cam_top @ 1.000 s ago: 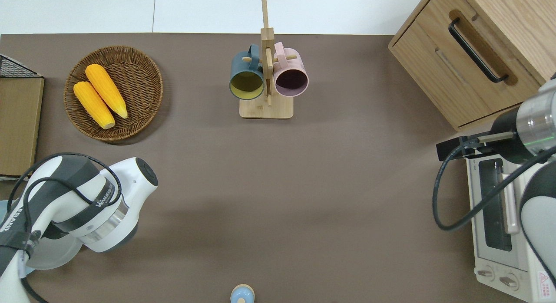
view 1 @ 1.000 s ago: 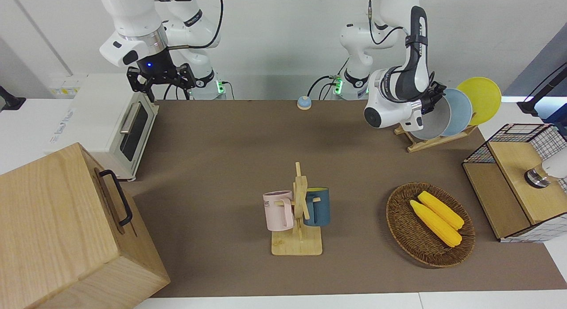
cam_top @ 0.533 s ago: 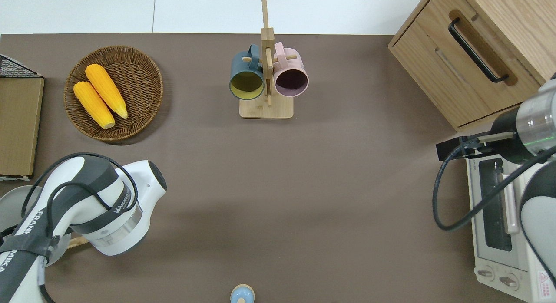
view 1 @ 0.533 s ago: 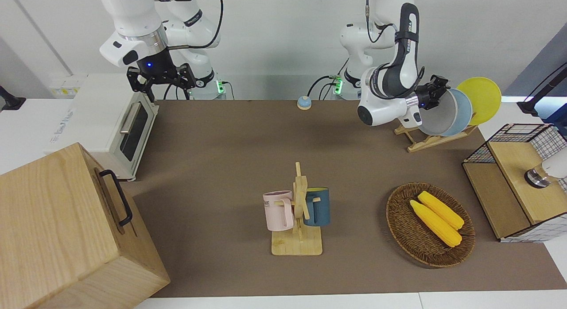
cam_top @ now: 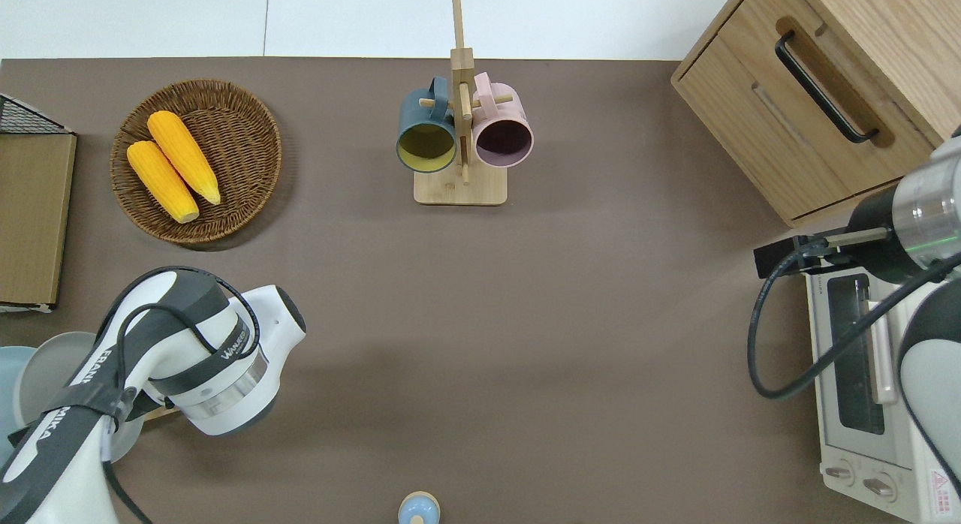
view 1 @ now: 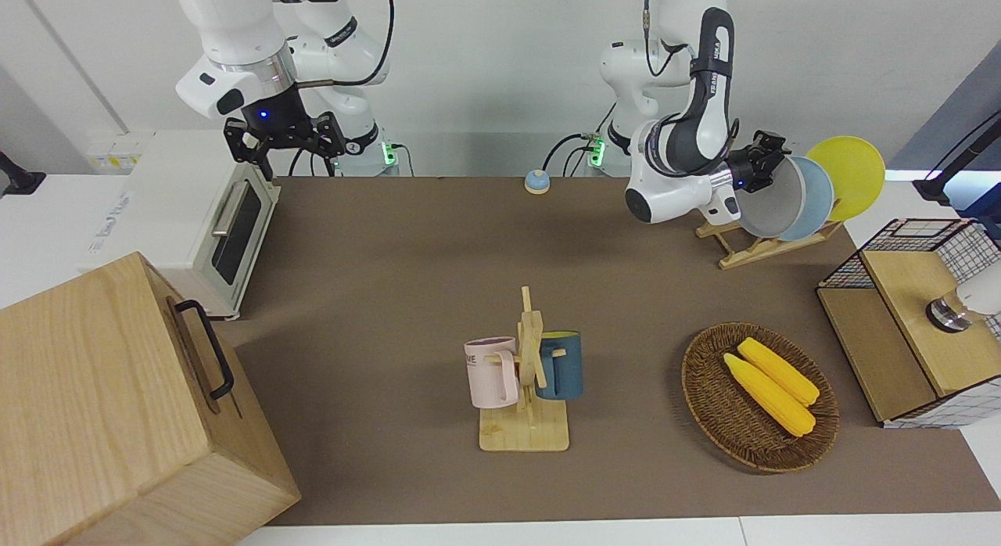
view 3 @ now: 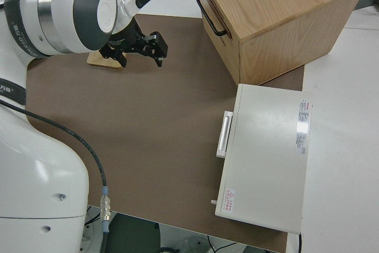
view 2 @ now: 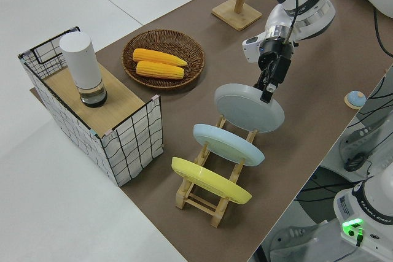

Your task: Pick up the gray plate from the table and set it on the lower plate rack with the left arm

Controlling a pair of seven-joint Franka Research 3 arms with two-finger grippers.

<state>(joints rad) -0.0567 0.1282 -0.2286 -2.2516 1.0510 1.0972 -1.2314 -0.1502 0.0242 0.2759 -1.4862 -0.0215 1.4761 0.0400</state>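
The gray plate leans tilted at the end slot of the lower plate rack, the slot nearest the middle of the table. My left gripper is shut on the plate's upper rim. The plate's lower edge hides where it meets the rails. A light blue plate and a yellow plate stand in the other slots. My right gripper is parked and open.
A wicker basket with two corn cobs and a wire basket lie farther from the robots than the rack. The wooden mug stand is mid-table. A toaster oven and a wooden drawer box fill the right arm's end.
The left arm's wrist has swung toward the table's middle and risen a little. The gray plate has shifted with it and now leans more upright against the rack. The right arm has not moved.
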